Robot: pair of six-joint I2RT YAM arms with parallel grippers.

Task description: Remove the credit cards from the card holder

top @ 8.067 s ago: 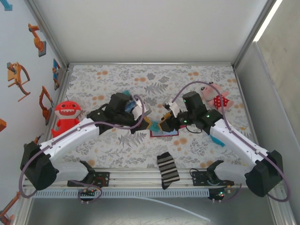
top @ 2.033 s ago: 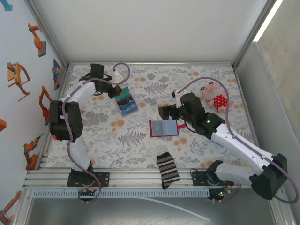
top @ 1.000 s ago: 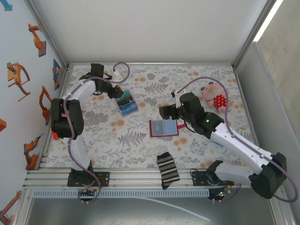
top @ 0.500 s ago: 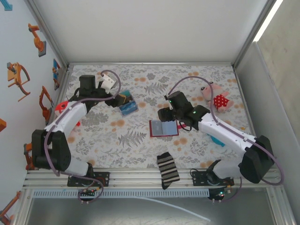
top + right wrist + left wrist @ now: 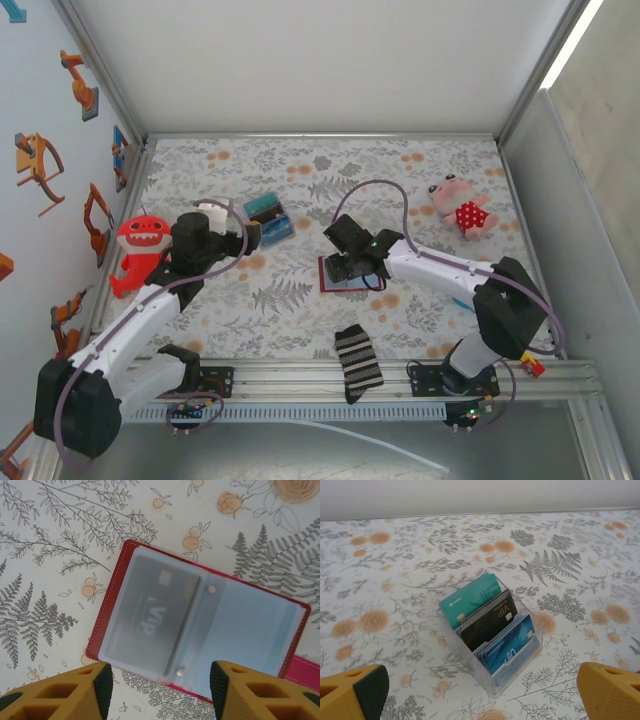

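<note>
Hovering low over the opened card holder [image 5: 250, 630], the right gripper [image 5: 161, 681] has its yellow fingers [image 5: 100, 687] apart with nothing between them, poised just above the near edge of the dark-red cover. The holder lies flat and spread on the floral table [image 5: 300, 305], a little right of centre in the overhead view, with its red snap tab sticking out at one side. In the left-hand clear sleeve a grey VIP card [image 5: 150, 620] sits fully seated; the right-hand sleeve looks pale blue-grey, and I cannot tell whether a card lies in it. Off to the left, well apart from the holder, a clear box [image 5: 512, 680] stands on the table with credit cards [image 5: 487, 622] upright in it (a teal one at the back, a black one in the middle, blue ones in front). The left gripper [image 5: 480, 695] looks down on that box with its fingers spread wide and empty, touching neither the box nor the cards. Judging by how things lie, the task is well along but not finished: several cards are out and filed in the box, while at least the grey one is left to be drawn from its sleeve, which calls for a pinch on its exposed edge.
</note>
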